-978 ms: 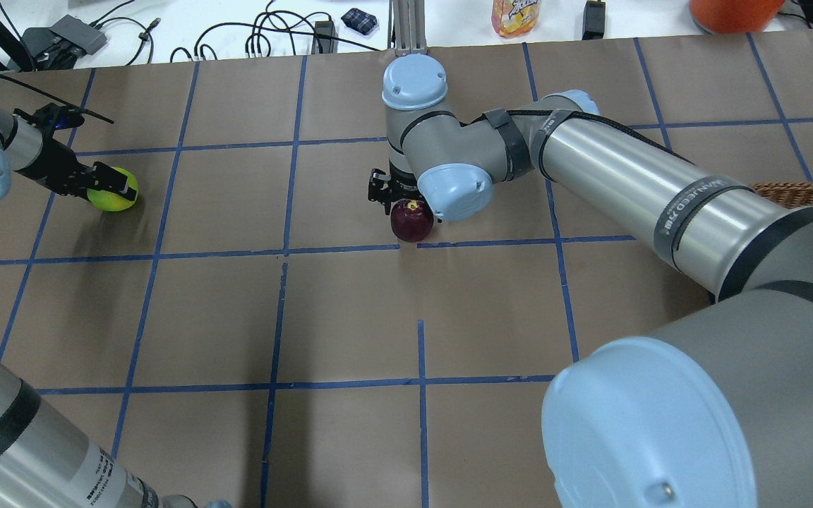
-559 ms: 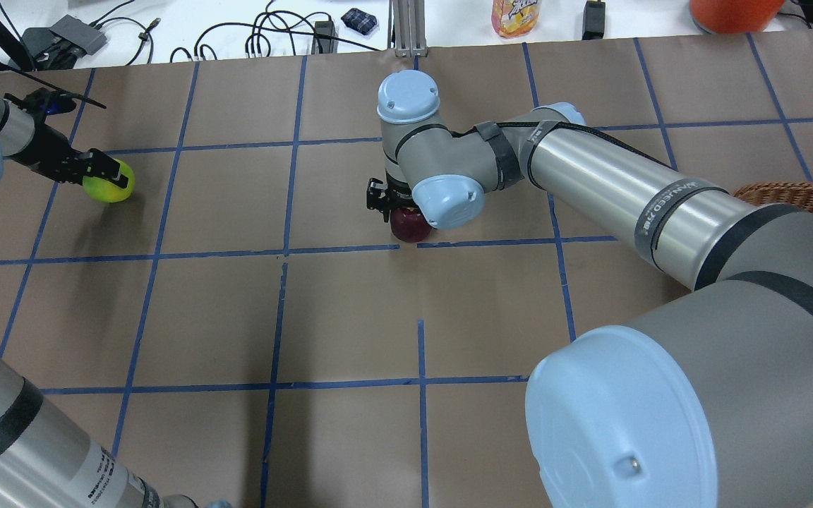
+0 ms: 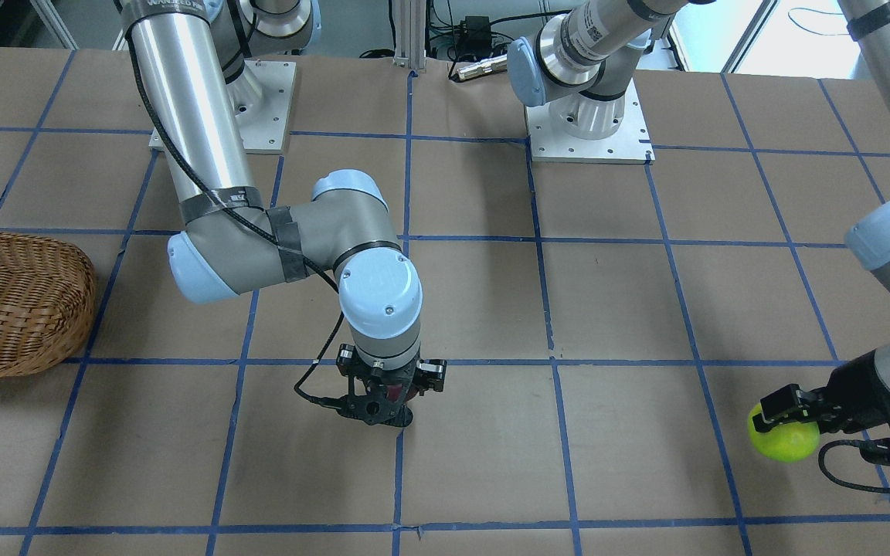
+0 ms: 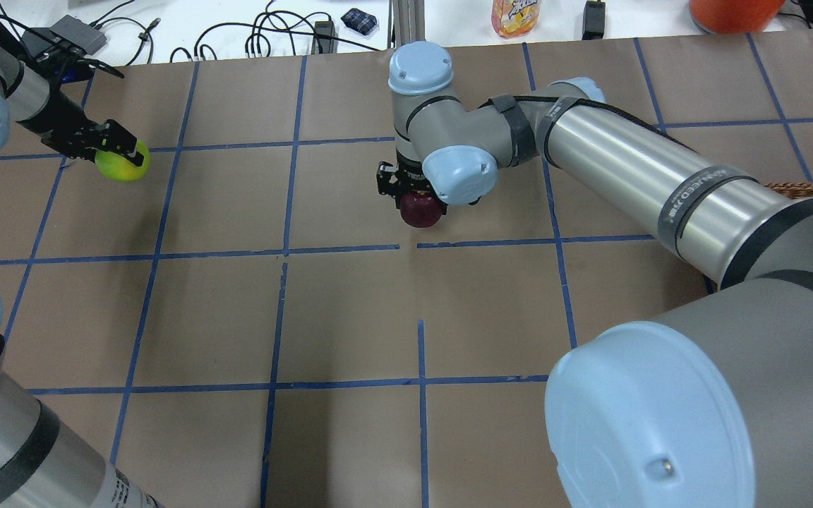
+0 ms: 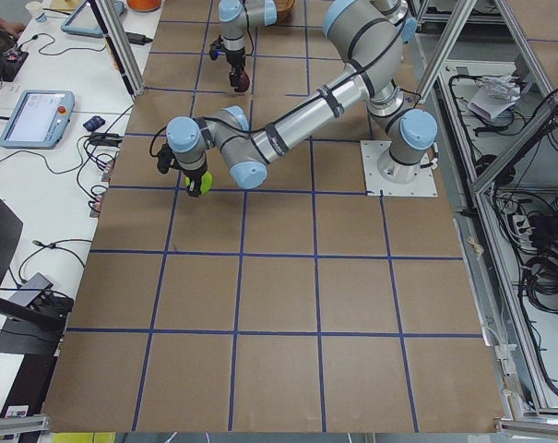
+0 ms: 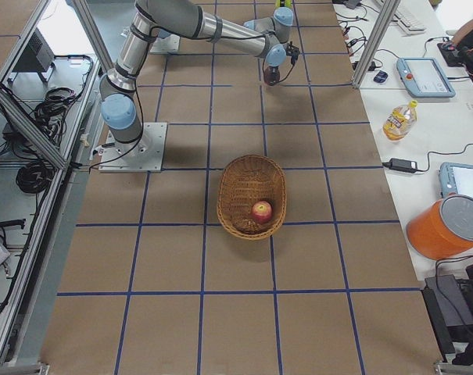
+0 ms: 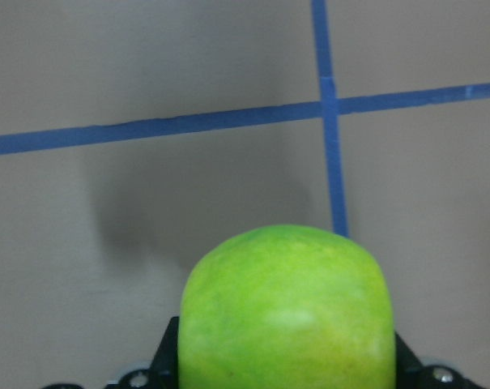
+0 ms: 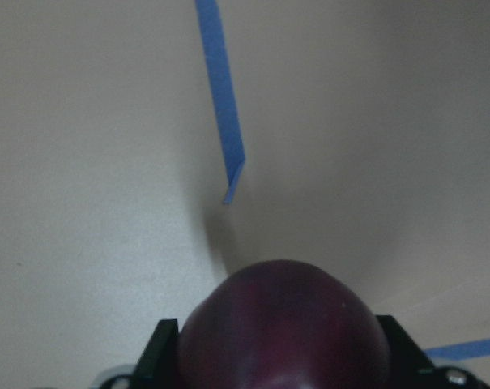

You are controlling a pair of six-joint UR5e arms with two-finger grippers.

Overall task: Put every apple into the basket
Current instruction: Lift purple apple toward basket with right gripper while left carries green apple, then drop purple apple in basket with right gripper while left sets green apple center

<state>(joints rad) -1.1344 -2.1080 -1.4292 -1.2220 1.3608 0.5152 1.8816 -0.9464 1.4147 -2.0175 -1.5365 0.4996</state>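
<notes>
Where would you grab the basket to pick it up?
Pinch the rim of the basket on one of its long sides, coming straight down from above. It is open on top, and its woven wall looks thin enough to fit between two fingers. I'd choose a spot away from the red apple lying near one end, so the fingers don't bump it.

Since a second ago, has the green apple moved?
Yes. In the overhead view the green apple has moved up-frame: it sat below the blue tape line, now overlaps it.
</notes>
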